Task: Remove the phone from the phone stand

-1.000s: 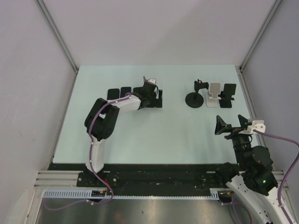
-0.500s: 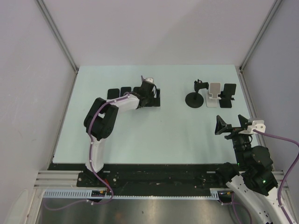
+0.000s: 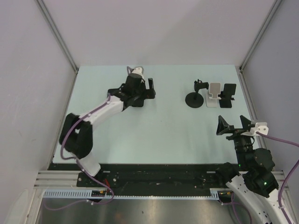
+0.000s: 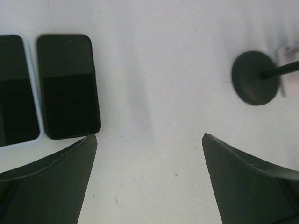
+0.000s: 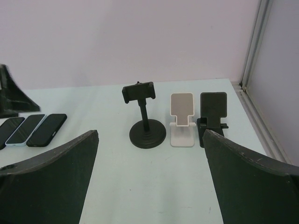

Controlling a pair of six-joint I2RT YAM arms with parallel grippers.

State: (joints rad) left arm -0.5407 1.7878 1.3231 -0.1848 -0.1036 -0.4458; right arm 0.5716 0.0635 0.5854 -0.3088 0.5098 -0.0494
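Note:
Three phone stands line the back right: a black clamp stand on a round base (image 5: 145,122) (image 3: 194,99), a white stand (image 5: 181,119) (image 3: 214,95) and a black folding stand (image 5: 213,116) (image 3: 228,95). None of them holds a phone. Three phones lie flat side by side on the table; the nearest one is black (image 5: 47,129) (image 4: 68,87) and beside it is one in a pale blue case (image 5: 25,129) (image 4: 15,91). My left gripper (image 4: 149,137) (image 3: 145,92) hangs open over bare table just right of the phones. My right gripper (image 5: 150,132) (image 3: 232,124) is open and faces the stands from a distance.
The pale table (image 3: 159,126) is closed in by grey walls at the back and both sides. A metal rail (image 5: 256,109) runs along its right edge close to the black folding stand. In the top view my left arm (image 3: 100,112) covers most of the phones.
My left arm has swung its elbow out to the left, and its wrist has shifted left and back, away from where it was low over the phones. The right arm has barely moved.

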